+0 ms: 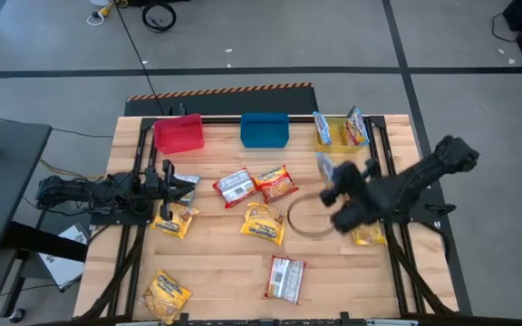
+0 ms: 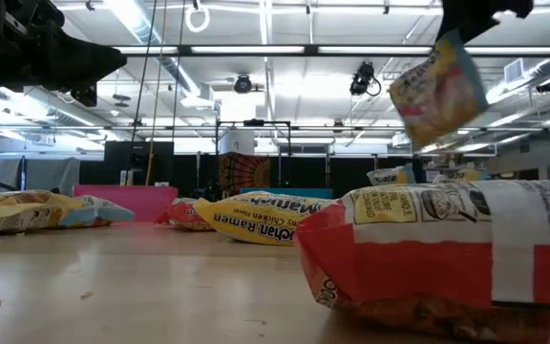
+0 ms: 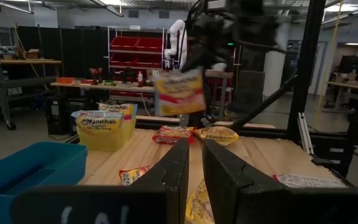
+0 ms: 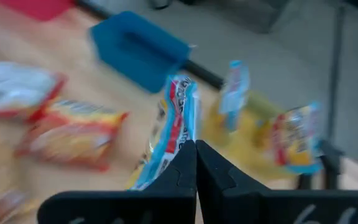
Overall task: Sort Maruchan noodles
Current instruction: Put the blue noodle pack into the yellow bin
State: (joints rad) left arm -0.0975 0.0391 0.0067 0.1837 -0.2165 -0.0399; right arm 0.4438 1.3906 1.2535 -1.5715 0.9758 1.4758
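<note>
The wooden table (image 1: 234, 272) is seen from above with its near edge at the bottom of the frame. Open board is left at lower centre, between a yellow-orange packet (image 1: 167, 294) at lower left and a red packet (image 1: 285, 278) at lower centre.

Farther up, across the middle of the frame, four more packets lie: a yellow-orange one (image 1: 263, 224) at centre, two red ones (image 1: 236, 186) (image 1: 277, 182) just above it, and a yellow-orange one (image 1: 174, 219) at centre left. A thin ring (image 1: 304, 217) lies on the board at centre right, with another yellow-orange packet (image 1: 368, 236) beside it under the right arm.

The right end effector (image 1: 330, 184), at right of centre and raised off the table, is clenched on a pale blue packet (image 4: 169, 134), held by its edge and hanging clear in the air. The left end effector (image 1: 181, 186), at centre left, hovers low over the packets there; it is slightly open.

Along the far edge three bins are ranged: a red bin (image 1: 178, 134), a blue bin (image 1: 264, 129) and a yellow bin (image 1: 340, 138) at upper right, the last holding two packets stood on edge.
</note>
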